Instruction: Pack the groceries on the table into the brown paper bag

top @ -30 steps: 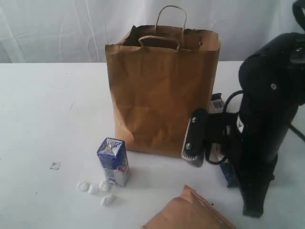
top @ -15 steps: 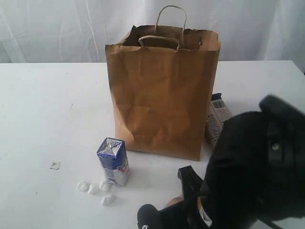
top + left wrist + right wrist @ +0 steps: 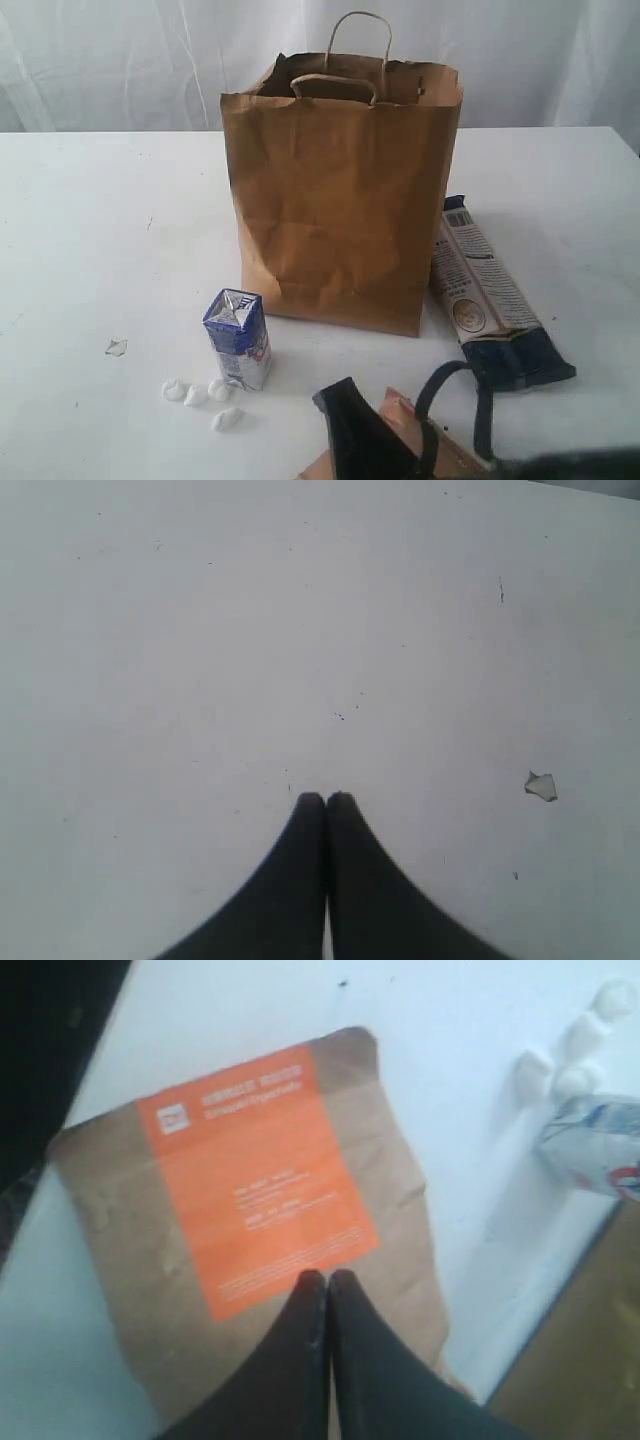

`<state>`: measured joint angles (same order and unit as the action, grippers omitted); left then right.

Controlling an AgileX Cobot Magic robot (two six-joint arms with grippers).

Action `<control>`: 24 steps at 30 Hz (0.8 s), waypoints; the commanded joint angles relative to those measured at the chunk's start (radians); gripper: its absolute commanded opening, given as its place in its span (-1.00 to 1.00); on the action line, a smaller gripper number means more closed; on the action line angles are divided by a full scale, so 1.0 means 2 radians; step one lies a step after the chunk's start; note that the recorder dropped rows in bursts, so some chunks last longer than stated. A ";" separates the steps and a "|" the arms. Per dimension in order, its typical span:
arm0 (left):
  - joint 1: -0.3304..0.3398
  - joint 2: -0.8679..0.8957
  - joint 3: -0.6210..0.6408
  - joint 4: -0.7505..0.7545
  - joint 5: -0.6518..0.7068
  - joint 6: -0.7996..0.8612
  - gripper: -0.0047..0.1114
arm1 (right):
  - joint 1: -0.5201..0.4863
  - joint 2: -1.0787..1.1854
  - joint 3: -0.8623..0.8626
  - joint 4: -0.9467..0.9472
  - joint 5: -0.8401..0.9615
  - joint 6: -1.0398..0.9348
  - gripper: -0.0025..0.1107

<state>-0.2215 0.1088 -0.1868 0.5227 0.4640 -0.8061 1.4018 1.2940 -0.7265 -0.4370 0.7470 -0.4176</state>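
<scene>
Right arm's dropped to the bottom of the exterior view, and the right gripper point(image 3: 327, 1282) is pinched closed, empty, over the brown pouch with orange label point(image 3: 250, 1200) lying flat on the table point(image 3: 90, 230) in front of the brown paper bag point(image 3: 340, 200). Pouch looks light and soft, so I'd open up and grab an edge. Bag's upright and open-topped, contents hidden.

The exterior camera faces the paper bag point(image 3: 340, 200) across the tabletop point(image 3: 80, 220) from slightly above, while both wrist cameras look down closely, the right one sharing the pouch point(image 3: 250, 1220) and carton point(image 3: 595, 1140).
</scene>
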 commanded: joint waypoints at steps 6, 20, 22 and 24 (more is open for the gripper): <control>0.000 0.001 0.003 0.005 0.000 -0.001 -0.92 | 0.022 -0.018 0.064 -0.136 0.028 0.209 -0.95; 0.000 0.001 0.003 0.005 0.000 -0.001 -0.92 | 0.022 -0.017 0.060 -0.018 -0.032 0.209 0.76; 0.000 0.001 0.003 0.005 0.000 -0.001 -0.92 | 0.022 -0.017 0.060 -0.010 0.000 0.209 0.78; 0.000 0.001 0.003 0.005 0.000 -0.001 -0.92 | 0.022 -0.017 0.060 -0.004 0.034 0.209 0.78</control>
<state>-0.2215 0.1088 -0.1868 0.5227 0.4640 -0.8061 1.4429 1.2632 -0.6058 -0.4694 0.7303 -0.0069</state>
